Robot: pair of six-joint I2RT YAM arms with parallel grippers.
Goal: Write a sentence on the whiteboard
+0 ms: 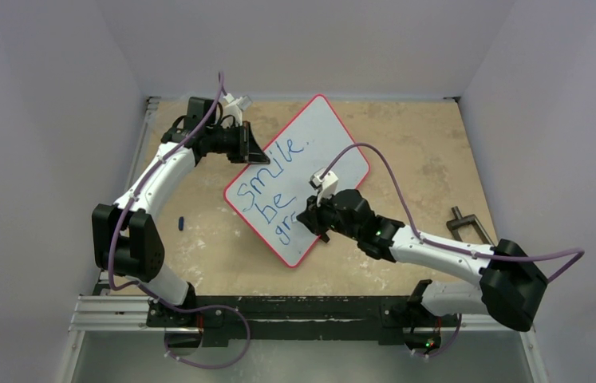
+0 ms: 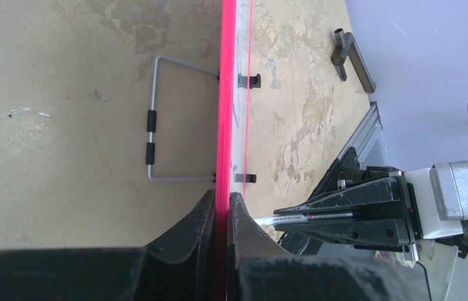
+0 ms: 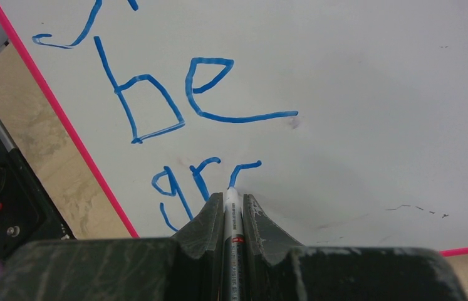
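Mottled tan worktop point(image 1: 422, 144) carries the whiteboard point(image 1: 326, 136), whose red rim is pinched between the fingers of the left tool point(image 2: 222, 204). The right tool point(image 3: 231, 204) is clenched on a marker point(image 3: 234, 229), its tip touching the board just ahead of that tool. Of the sentence point(image 1: 266, 191), "smile" and "be" look finished. The third line reads "gr" plus a partial stroke, so most of "grateful" seems left. Letters are blue, slanted and uneven.

From above, the right jaws hid the third line of the sentence point(image 1: 272, 206) past "gr". The right wrist view cut off its top line; the jaws buried most of the marker point(image 3: 232, 216). A blue speck point(image 1: 181, 222) on the desk point(image 1: 215, 255) was too small to name.
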